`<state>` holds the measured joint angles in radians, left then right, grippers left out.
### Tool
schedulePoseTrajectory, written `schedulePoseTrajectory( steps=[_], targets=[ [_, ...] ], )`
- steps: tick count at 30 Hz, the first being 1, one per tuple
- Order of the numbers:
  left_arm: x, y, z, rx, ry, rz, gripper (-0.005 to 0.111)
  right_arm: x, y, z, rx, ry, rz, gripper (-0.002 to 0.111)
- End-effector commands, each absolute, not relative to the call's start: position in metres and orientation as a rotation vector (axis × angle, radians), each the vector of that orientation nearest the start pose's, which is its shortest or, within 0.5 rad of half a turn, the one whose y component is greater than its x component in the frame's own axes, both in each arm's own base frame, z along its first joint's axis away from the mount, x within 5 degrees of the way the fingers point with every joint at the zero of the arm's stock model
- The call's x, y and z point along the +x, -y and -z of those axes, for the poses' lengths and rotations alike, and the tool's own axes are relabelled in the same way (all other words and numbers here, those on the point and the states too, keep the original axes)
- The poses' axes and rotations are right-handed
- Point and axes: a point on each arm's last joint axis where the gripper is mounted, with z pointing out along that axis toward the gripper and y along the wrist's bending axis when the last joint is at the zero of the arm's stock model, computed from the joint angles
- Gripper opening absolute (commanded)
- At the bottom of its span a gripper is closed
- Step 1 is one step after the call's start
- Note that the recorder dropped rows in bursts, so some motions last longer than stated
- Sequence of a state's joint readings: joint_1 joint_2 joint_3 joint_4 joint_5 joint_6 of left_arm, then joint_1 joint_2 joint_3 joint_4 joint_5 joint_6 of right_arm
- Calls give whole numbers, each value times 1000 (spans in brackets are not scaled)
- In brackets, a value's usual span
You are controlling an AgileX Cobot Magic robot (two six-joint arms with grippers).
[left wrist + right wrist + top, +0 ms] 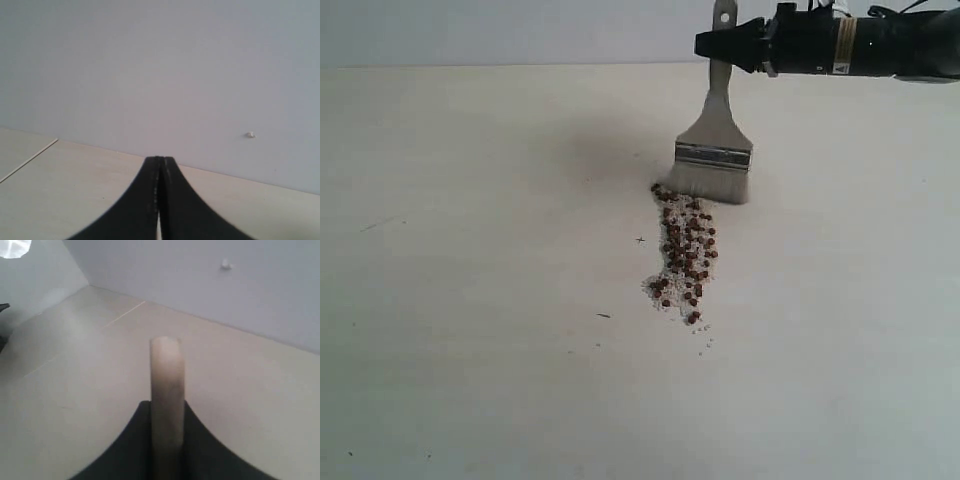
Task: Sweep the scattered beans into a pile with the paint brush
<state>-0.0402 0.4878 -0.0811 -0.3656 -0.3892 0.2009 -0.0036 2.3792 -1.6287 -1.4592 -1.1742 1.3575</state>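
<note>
A pale, faintly marked tabletop met a plain grey wall. The right pincer pinched the paint brush beside the pile; the left pincer sat pressed together.

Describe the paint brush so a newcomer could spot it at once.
On the pale table, find the black right gripper at the exterior view's upper right. The paint brush hangs upright from its jaws, bristles at the upper end of the beans; white handle and silver band, the only tool.

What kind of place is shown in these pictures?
Probably a robot test bench: a pale table against a plain wall, where a robot arm holds a paint brush beside beans.
</note>
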Motion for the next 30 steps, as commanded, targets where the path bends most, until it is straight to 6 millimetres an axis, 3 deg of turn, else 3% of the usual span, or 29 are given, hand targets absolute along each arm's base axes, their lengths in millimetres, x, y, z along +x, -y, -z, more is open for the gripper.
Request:
schedulePoseTrajectory(
  steps=[1,11,19,30],
  targets=[
    [104,-8,-235,-186,-1515,45,0,471,-85,-143,-733,-1751,-1222,0],
    [104,-8,-235,-186,-1515,45,0,473,-83,-181,-777,-1652,-1080,0],
    [104,-8,-235,-186,-1515,45,0,484,-85,-180,-811,-1602,-1050,0],
    [104,-8,-235,-186,-1515,45,0,482,-131,-177,-1030,-1647,-1088,0]
  ],
)
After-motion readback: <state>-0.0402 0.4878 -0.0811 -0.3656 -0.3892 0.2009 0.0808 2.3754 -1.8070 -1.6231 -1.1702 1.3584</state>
